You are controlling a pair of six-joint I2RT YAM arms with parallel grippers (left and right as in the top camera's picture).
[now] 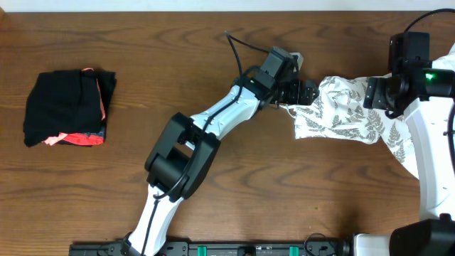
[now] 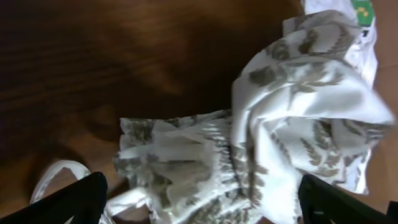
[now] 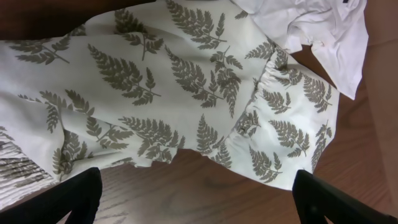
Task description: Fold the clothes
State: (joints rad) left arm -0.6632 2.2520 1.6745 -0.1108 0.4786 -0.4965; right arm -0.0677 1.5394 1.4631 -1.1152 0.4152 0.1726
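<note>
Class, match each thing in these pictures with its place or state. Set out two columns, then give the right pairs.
Things:
1. fern-print dress
2. black bundle
3. left end effector

Place or state:
A. open, at the dress's left edge
B. far left of the table
C. bunched on the table's right side

Pairs: 1-C, 2-B, 3-A

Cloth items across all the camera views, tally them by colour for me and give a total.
White thin fabric dress with grey-green fern-leaf print: 1
Black cloth bundle with coral-pink trim: 1
White cloth with a green print: 1
Total: 3
</note>
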